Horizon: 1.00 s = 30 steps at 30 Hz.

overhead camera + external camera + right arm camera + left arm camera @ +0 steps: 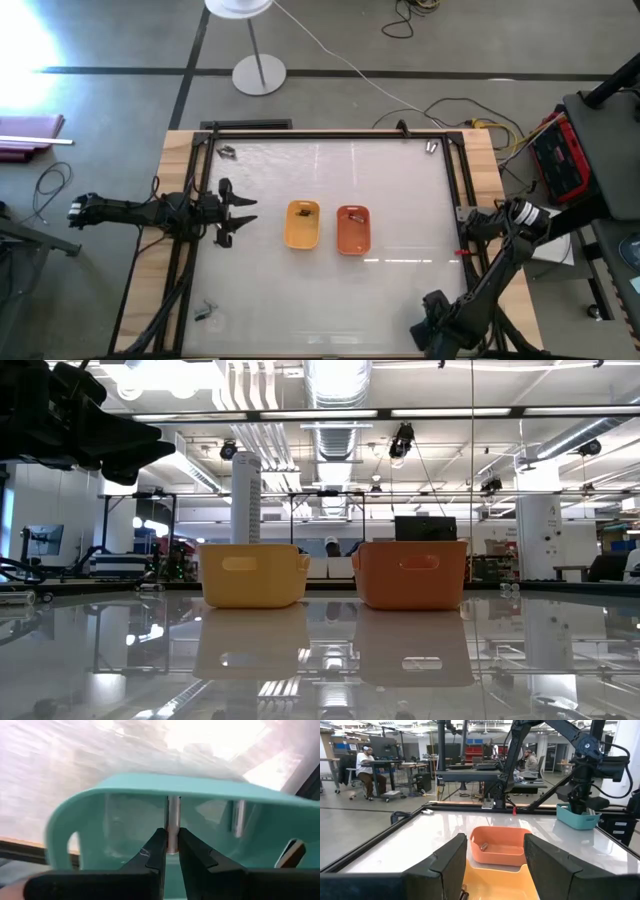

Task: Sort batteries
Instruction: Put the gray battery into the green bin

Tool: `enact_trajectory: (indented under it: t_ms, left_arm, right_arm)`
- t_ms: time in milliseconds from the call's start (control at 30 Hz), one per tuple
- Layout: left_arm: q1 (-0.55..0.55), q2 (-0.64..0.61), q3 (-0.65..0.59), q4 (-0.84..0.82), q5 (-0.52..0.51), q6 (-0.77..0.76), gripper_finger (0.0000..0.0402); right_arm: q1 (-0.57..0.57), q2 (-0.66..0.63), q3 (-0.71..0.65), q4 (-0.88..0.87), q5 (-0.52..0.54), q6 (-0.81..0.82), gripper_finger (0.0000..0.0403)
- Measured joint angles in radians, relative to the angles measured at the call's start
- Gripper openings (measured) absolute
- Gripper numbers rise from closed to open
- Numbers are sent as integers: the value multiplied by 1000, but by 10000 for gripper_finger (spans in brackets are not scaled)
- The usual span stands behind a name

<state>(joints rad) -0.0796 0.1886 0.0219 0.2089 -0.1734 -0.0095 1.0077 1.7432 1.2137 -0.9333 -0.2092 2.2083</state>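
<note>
A silvery-grey battery [173, 822] is being pinched upright between the closed-in fingers of the right gripper [170, 851], just inside a teal tray [125, 795] at the table's right edge (a second silvery cylinder [238, 818] is standing farther along the tray). The left gripper [238, 212] is being held with its fingers spread wide and empty, just left of the yellow tray [301, 230]. Beside that, the orange tray [352, 232] is being shown with what appears to be a small battery [482, 846] lying inside it. Dark specks are visible in the yellow tray, too small to identify.
</note>
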Motion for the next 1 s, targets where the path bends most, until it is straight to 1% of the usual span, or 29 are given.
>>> enact_trajectory:
  t_ms: [200, 467, 633, 733, 800, 900, 1000]
  left_arm:
    - [0, 0, 0, 0, 0, 0, 181]
    - [0, 0, 0, 0, 0, 0, 181]
    - [0, 0, 0, 0, 0, 0, 181]
    - [0, 1, 0, 0, 0, 0, 181]
    - [0, 1, 0, 0, 0, 0, 181]
    - [0, 1, 0, 0, 0, 0, 181]
    - [0, 1, 0, 0, 0, 0, 181]
  right_arm:
    - [6, -9, -23, 9, -1, -37, 34]
    - [38, -40, -40, 70, -10, 2, 34]
    - [58, -40, -98, 151, -13, 52, 34]
    - [57, -39, -149, 215, -13, 59, 34]
    - [56, -39, -166, 222, -14, 59, 34]
    - [54, -40, -179, 220, -51, 62, 35]
    - [54, -40, -182, 210, -88, 70, 47]
